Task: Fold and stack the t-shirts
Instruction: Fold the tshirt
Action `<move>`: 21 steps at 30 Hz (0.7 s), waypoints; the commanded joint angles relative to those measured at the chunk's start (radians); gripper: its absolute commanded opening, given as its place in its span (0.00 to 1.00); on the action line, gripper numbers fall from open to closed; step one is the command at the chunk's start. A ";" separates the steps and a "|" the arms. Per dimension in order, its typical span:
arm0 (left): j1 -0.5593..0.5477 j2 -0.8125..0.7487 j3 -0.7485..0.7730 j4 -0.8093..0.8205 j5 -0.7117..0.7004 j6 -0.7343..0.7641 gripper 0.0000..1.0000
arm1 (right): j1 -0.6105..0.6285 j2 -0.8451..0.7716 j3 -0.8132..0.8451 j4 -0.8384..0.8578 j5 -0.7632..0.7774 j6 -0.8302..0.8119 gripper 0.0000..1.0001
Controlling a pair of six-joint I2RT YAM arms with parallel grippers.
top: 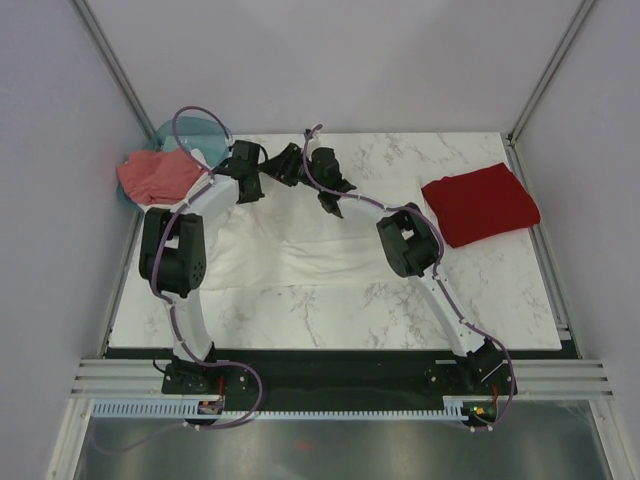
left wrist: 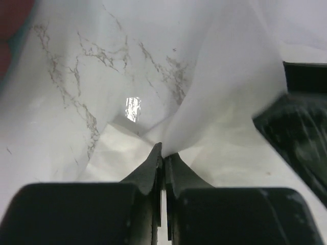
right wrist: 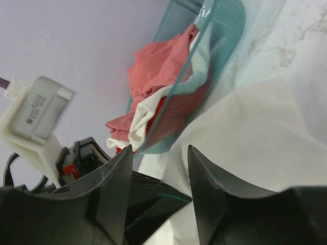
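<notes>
The jaws of the left gripper (left wrist: 162, 152) are pinching a fold of the white t-shirt (top: 290, 250) lying on the counter (top: 400, 310). Those of the right gripper (right wrist: 159, 158) are standing spread. The dark red t-shirt (top: 480, 203) is lying folded at the right.

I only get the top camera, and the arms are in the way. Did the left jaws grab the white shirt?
Observer: Yes. The left wrist view shows the left gripper with its jaws shut on a raised fold of the white t-shirt.
Operator: Are the right jaws holding it too?
Observer: No. In the right wrist view the right gripper has its jaws apart, with nothing between them.
Operator: Is only the pink shirt in the basket?
Observer: No. The right wrist view shows a white tee bundled with the pinkish-red tee inside the teal basket.
</notes>
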 commanded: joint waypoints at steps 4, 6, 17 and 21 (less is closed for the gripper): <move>0.041 0.005 0.029 0.019 0.028 -0.047 0.02 | -0.016 -0.154 -0.131 -0.056 0.026 -0.101 0.63; 0.043 0.012 0.034 0.017 0.032 -0.046 0.02 | -0.027 -0.208 -0.242 -0.080 0.048 -0.133 0.63; 0.066 0.046 0.065 0.016 0.069 -0.041 0.02 | -0.032 -0.491 -0.521 -0.467 0.083 -0.418 0.66; 0.066 0.052 0.069 0.003 0.068 -0.052 0.02 | -0.018 -0.546 -0.657 -0.552 0.094 -0.415 0.63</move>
